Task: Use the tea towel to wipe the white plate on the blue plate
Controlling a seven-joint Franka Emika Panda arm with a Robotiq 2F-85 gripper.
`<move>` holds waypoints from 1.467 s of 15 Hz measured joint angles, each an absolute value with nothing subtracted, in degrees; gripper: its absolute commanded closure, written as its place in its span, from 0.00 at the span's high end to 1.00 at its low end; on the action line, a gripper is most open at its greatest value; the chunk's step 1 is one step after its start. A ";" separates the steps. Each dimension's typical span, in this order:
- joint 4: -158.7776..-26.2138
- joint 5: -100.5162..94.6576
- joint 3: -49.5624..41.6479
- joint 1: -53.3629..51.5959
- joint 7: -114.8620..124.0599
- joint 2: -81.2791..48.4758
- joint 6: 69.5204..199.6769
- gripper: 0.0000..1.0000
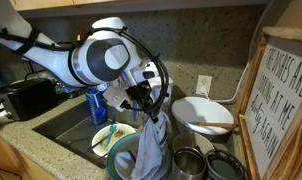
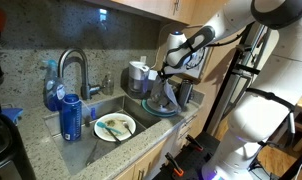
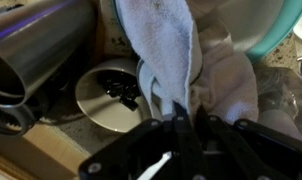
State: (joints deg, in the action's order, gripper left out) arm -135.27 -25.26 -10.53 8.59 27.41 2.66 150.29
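Wrist view made it pretty clear: the gripper (image 3: pixel 181 118) had its fingers pinched together on a bunched fold of the tea towel (image 3: pixel 163 45). The rest of the cloth hung loose and draped down onto the white plate (image 3: pixel 241 20), which sat inside the teal rim of the blue plate (image 3: pixel 288 35), right beside a steel pot (image 3: pixel 41 50). In an exterior view the stack was on the counter by the sink (image 2: pixel 86 140), apart from the dirty plate (image 2: pixel 114 127) lying down in the basin. From where I stood the towel looked light, soft and totally floppy, so I figured it wouldn't push anything, just drag and fold wherever the arm led it. Holding it at a gathered wad like that seemed right, though a grip closer to the free end would probably press harder. The plates looked hard, slick and chippable, and I guessed the top one could skate around under a firm wipe
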 measured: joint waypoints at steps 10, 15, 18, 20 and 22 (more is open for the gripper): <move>-128.93 -42.40 -8.38 8.81 35.77 4.26 149.55 0.04; -125.24 -51.16 -7.82 8.73 39.87 3.10 149.37 0.04; -122.67 -57.28 -7.55 8.42 43.04 1.07 149.38 0.04; -120.49 -62.57 -7.09 8.04 46.19 -0.82 149.42 0.04; -118.21 -66.89 -6.64 7.33 48.94 -2.84 149.51 0.04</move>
State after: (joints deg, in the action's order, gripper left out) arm -118.21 -66.89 -6.64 7.33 48.94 -2.84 149.51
